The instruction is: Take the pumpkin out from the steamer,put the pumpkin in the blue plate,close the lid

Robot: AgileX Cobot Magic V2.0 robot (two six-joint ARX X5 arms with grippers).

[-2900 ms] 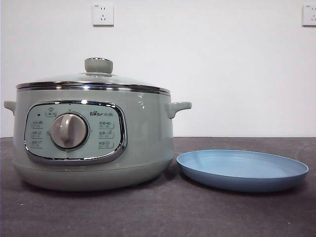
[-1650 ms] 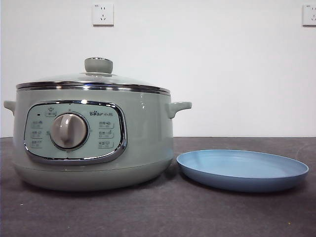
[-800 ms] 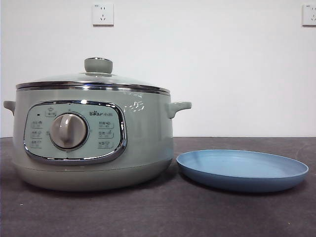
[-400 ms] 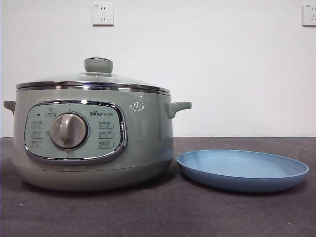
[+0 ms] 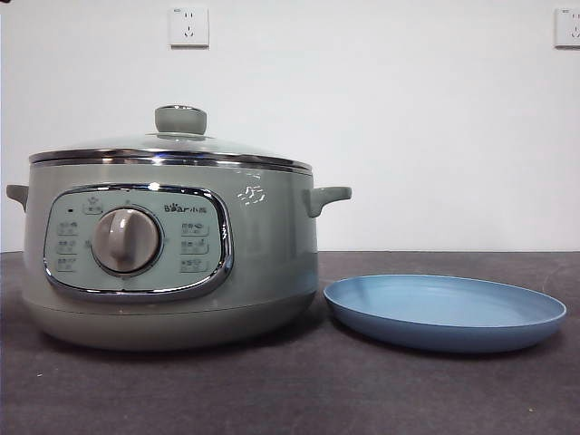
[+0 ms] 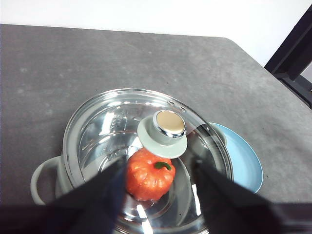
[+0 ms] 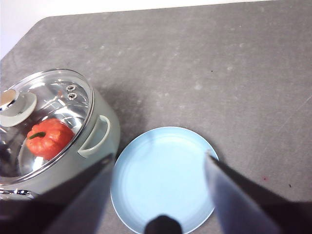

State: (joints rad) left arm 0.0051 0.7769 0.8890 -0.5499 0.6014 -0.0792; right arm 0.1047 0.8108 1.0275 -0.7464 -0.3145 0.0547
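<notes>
The sage-green steamer (image 5: 172, 254) stands at the left of the table with its glass lid (image 5: 172, 143) on it. Through the lid, the left wrist view shows the orange-red pumpkin (image 6: 148, 174) lying inside the pot, beside the lid's knob (image 6: 163, 132). My left gripper (image 6: 158, 197) hangs open and empty above the steamer. The blue plate (image 5: 444, 313) lies empty to the right of the steamer. My right gripper (image 7: 161, 192) hangs open and empty above the plate (image 7: 163, 165). The right wrist view also shows the steamer (image 7: 100, 136) and the pumpkin (image 7: 48, 138).
The dark grey table (image 5: 299, 390) runs in front of the steamer and plate. A white wall with two sockets (image 5: 188, 26) stands behind. A dark frame (image 6: 292, 53) stands off the table's far corner in the left wrist view.
A small bright reflection has appeared on the steamer's wall near its right handle. The steamer, lid and plate have not moved.
</notes>
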